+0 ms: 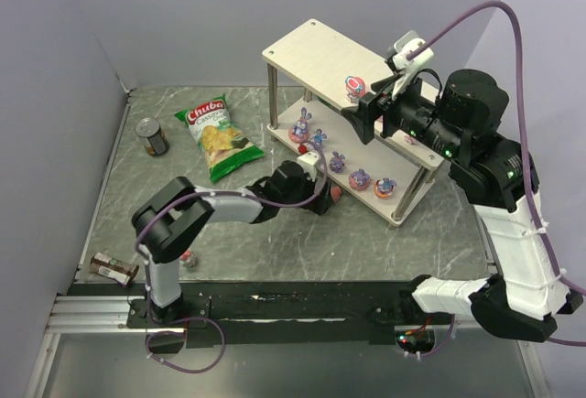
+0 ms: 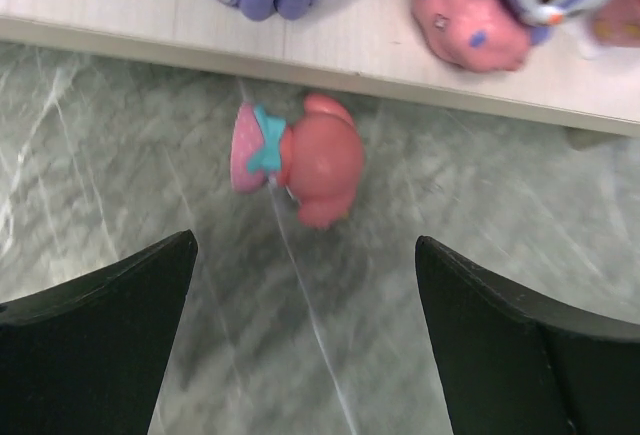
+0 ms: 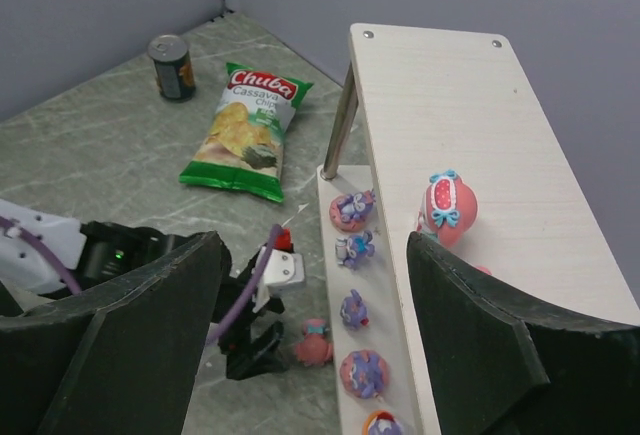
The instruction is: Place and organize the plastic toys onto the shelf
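Observation:
The shelf (image 1: 307, 46) stands at the back right; several purple toys (image 1: 360, 178) sit in a row on its lower board (image 3: 388, 285). A pink-red toy (image 1: 353, 85) stands on the top board (image 3: 470, 115), also in the right wrist view (image 3: 445, 205). My right gripper (image 1: 362, 122) is open and empty just above and in front of it. Another pink toy (image 2: 300, 160) lies on its side on the table by the lower board's edge (image 2: 150, 5). My left gripper (image 2: 305, 285) is open and empty, low over the table, just short of this toy (image 1: 337, 194).
A green chip bag (image 1: 218, 134) and a dark can (image 1: 152, 137) lie at the back left. A small pink toy (image 1: 188, 258) and a brown object (image 1: 114, 270) lie by the left arm's base. Grey walls close the table on the left and back.

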Robot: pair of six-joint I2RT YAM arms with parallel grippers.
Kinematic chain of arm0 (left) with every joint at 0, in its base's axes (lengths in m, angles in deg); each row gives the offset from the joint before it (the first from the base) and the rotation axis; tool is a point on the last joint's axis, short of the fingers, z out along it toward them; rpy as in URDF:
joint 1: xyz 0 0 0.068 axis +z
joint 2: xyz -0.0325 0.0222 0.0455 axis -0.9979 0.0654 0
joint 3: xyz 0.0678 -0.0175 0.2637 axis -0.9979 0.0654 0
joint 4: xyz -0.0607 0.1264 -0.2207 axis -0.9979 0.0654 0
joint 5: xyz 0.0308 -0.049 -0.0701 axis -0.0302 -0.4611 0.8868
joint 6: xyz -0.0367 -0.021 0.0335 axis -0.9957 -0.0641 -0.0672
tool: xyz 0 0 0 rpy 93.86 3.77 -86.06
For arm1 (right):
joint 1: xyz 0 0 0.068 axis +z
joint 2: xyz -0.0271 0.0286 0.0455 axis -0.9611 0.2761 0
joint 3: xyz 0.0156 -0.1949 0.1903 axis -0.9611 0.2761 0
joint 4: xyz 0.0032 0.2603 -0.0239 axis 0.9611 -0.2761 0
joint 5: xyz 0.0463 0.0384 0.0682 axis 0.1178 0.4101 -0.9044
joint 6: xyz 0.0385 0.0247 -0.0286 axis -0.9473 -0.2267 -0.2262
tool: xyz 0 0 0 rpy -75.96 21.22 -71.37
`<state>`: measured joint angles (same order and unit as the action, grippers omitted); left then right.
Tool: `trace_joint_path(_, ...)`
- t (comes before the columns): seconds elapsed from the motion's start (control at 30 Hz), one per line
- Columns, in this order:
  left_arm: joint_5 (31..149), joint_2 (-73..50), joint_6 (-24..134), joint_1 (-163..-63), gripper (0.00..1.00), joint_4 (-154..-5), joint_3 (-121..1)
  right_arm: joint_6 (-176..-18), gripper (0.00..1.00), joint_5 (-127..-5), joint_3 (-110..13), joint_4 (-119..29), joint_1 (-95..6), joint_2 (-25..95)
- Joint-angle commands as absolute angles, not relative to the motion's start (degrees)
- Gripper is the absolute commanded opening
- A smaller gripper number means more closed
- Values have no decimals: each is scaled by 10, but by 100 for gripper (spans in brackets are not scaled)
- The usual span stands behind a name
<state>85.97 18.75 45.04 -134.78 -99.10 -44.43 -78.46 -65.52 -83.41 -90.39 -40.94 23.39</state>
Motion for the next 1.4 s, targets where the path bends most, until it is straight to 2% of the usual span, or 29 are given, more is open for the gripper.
trace_joint_path(0.0, 776, 233, 498, -1367, 96, -1047, -494, -791, 82, -629, -858, -933, -407, 223)
trace_joint_path(0.33, 721, 311, 525, -1372, 96, -1067, -540, -779, 82, -603, -879, -973, -408, 228)
trace_joint_path(0.63, 751, 333, 532, -1372, 98, -1095, -547, -770, 83, -586, -880, -981, -406, 232)
trace_joint_path(0.73, 752, 337, 531, -1372, 88, -1098, -547, -767, 83, -584, -877, -979, -407, 233)
trace_joint_path(0.77, 749, 337, 530, -1372, 80, -1099, -546, -767, 83, -583, -875, -978, -407, 233)
trace_joint_path(0.83, 749, 336, 530, -1372, 70, -1097, -545, -765, 83, -581, -875, -977, -407, 236)
trace_joint_path(0.87, 750, 335, 529, -1372, 59, -1092, -546, -765, 83, -581, -876, -977, -407, 237)
trace_joint_path(0.93, 752, 330, 526, -1372, 49, -1092, -541, -765, 83, -581, -876, -974, -407, 237)
trace_joint_path(0.97, 755, 326, 524, -1372, 40, -1095, -534, -766, 83, -581, -875, -973, -407, 237)
trace_joint_path(1.07, 784, 295, 517, -1373, 37, -1129, -491, -768, 83, -584, -873, -971, -407, 237)
trace_joint_path(1.17, 809, 256, 500, -1373, 29, -1128, -454, -772, 83, -590, -864, -960, -406, 230)
trace_joint_path(1.37, 907, 129, 473, -1370, 24, -1071, -375, -770, 83, -653, -842, -946, -406, 223)
